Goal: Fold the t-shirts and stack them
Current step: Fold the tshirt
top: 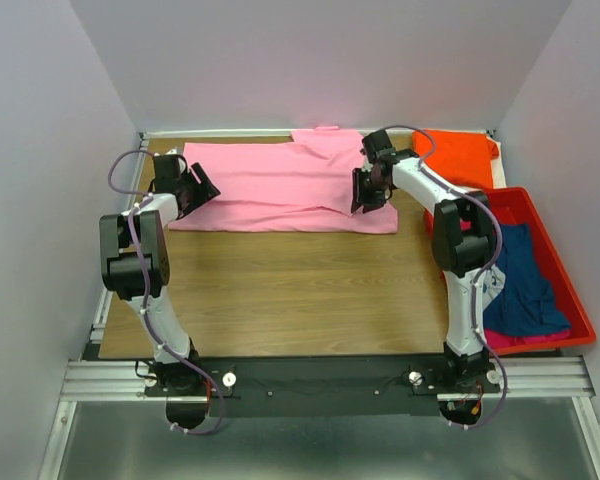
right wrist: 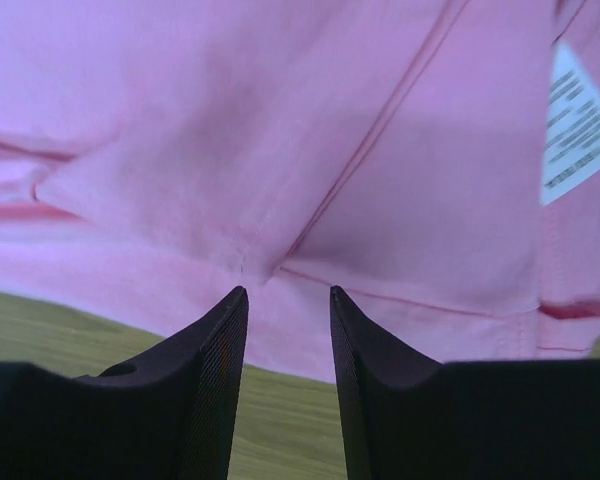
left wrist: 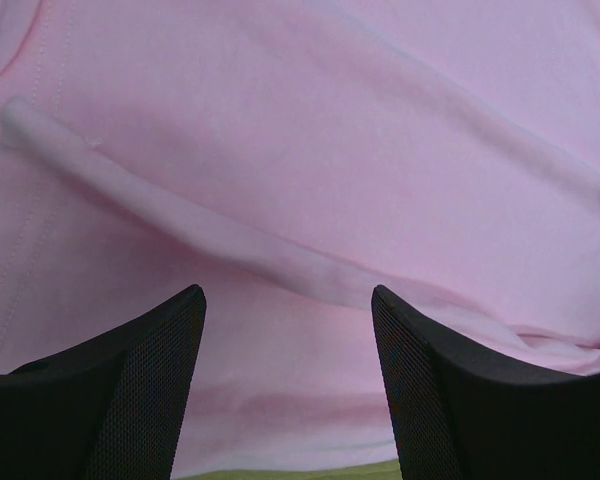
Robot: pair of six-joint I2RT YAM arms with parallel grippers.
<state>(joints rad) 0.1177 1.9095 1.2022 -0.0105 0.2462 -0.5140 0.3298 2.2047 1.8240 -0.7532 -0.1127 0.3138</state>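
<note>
the light pink t-shirt (top: 280, 185) is lying spread flat across the far part of the table (top: 300, 290), stretching sideways from the left tool (top: 195, 190) to the right tool (top: 370, 195). the left tool is hovering at the shirt's left end, and in the left wrist view its two dark fingers (left wrist: 130, 390) are standing spread wide with nothing between them, pointing over pink cloth (left wrist: 380, 130) that is carrying a long raised fold running diagonally from far left to near right; a thin strip of table is showing at the near edge. the right tool is sitting at the shirt's near right corner. in the right wrist view the right tool (right wrist: 288, 290) is holding its fingers only narrowly parted, gripping nothing, with the tips aiming at a seam junction just inside the shirt's near hem (right wrist: 380, 290); a white care label (right wrist: 580, 120) is showing at the right of that view. the bright orange t-shirt (top: 460, 158) is lying in the far right corner of the table, partly hidden by the right arm and touching the far end of the red bin (top: 570, 280). the bin is sitting along the table's right side, and the navy t-shirt (top: 525, 285) is lying crumpled inside it, with a strip of the magenta t-shirt (top: 525, 340) peeking out beneath its near edge.
</note>
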